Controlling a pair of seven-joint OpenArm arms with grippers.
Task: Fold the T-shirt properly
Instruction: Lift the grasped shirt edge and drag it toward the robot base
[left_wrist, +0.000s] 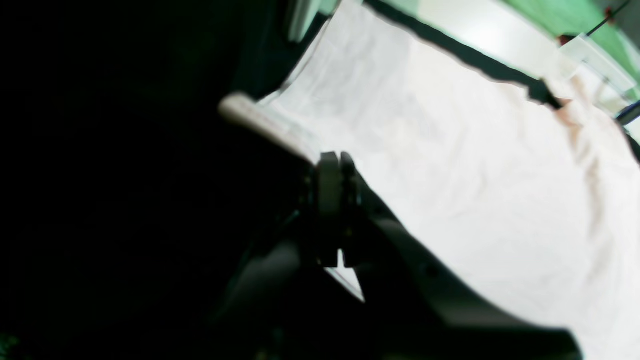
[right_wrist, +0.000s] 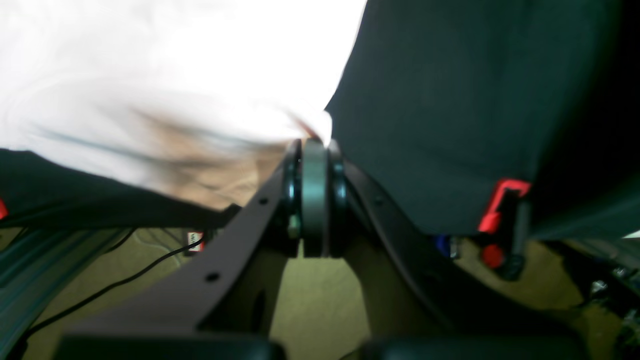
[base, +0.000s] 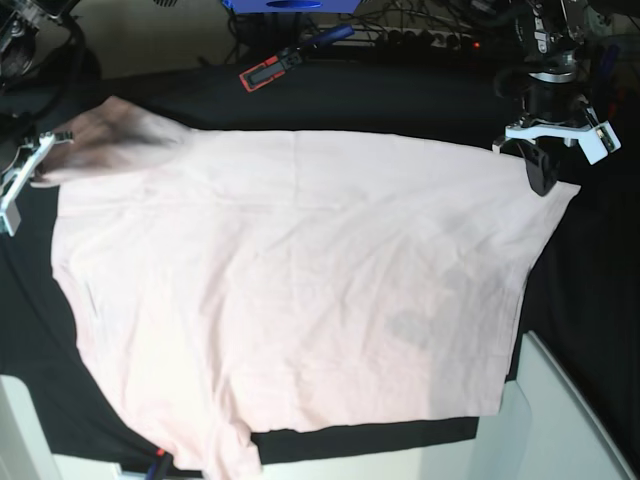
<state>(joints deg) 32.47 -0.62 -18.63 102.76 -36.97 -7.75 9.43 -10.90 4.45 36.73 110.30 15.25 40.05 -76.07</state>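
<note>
Your left tool (base: 541, 180), pinched on cloth, holds the pale pink cotton T-shirt (base: 300, 290) at 2 o'clock; your right tool (base: 45, 150) grips its 10 o'clock corner. The held edge runs 9-to-3; the free body trails toward 6 over the black-draped worktop (base: 400, 100).

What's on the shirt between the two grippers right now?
Nothing: in the base view, only bare, lightly wrinkled T-shirt spans from the right gripper to the left gripper.

Black cloth (base: 420, 95) covers work surface; pale pink T-shirt (base: 300, 290) partly lifted off it by both grippers; red-black clamp (base: 270, 70) at far edge.
</note>
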